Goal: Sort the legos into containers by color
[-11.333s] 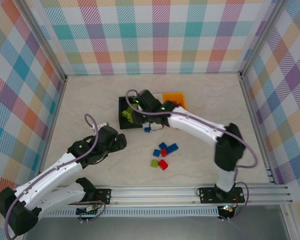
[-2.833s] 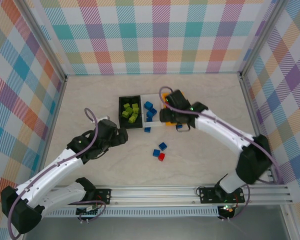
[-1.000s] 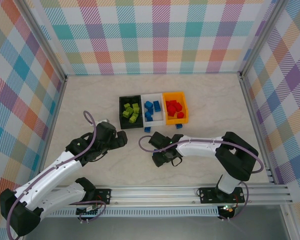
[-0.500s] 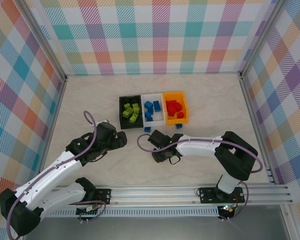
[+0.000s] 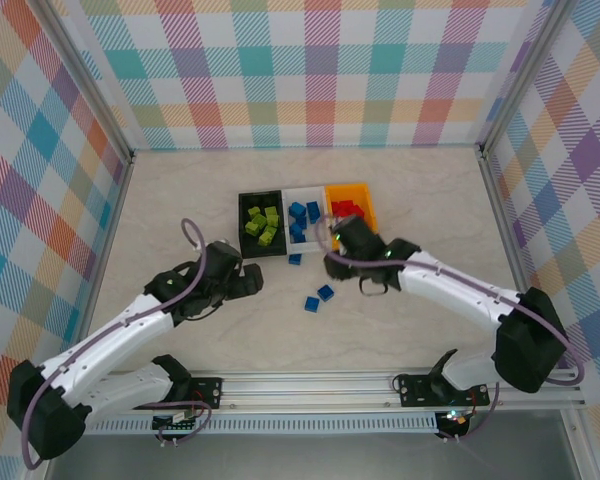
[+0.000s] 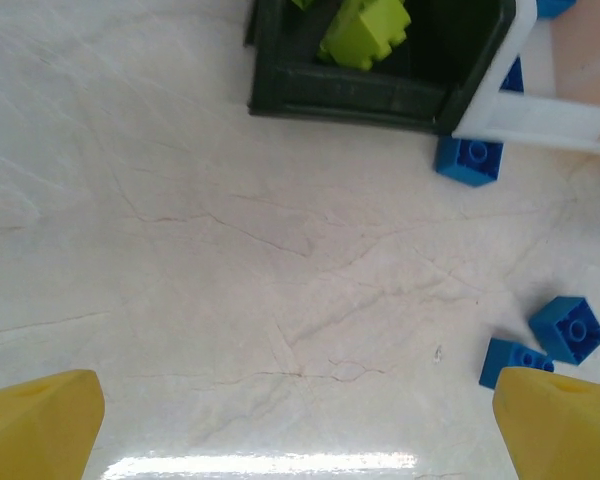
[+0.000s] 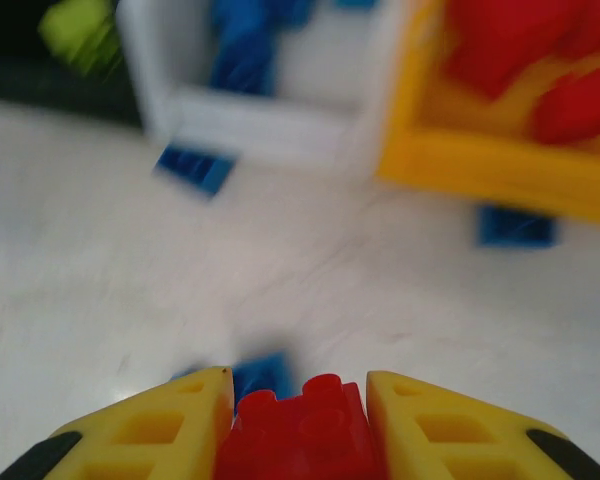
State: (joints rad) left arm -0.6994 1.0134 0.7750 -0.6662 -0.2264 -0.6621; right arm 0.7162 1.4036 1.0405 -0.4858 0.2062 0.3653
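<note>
My right gripper (image 7: 298, 405) is shut on a red lego (image 7: 302, 432) and hangs above the table, in front of the orange-yellow bin (image 7: 500, 172) holding red legos. From above, the right gripper (image 5: 342, 258) sits just before the three bins: black (image 5: 242, 240) with lime legos, white (image 5: 318, 244) with blue ones, orange-yellow (image 5: 368, 208). Blue legos lie loose on the table (image 5: 294, 259), (image 5: 325, 292), (image 5: 310, 304). My left gripper (image 6: 300, 425) is open over bare table near the black bin's (image 6: 370, 95) front corner, left gripper (image 5: 248, 284) holding nothing.
Another blue lego (image 7: 517, 226) lies in front of the orange-yellow bin. A blue lego (image 6: 469, 160) touches the white bin's corner (image 6: 540, 118). Checked walls enclose the table; a metal rail (image 5: 380, 385) runs along the near edge.
My right gripper lifted the red lego off the table and carried it up toward the orange-yellow bin. The left gripper shifted slightly right toward the loose blue legos.
</note>
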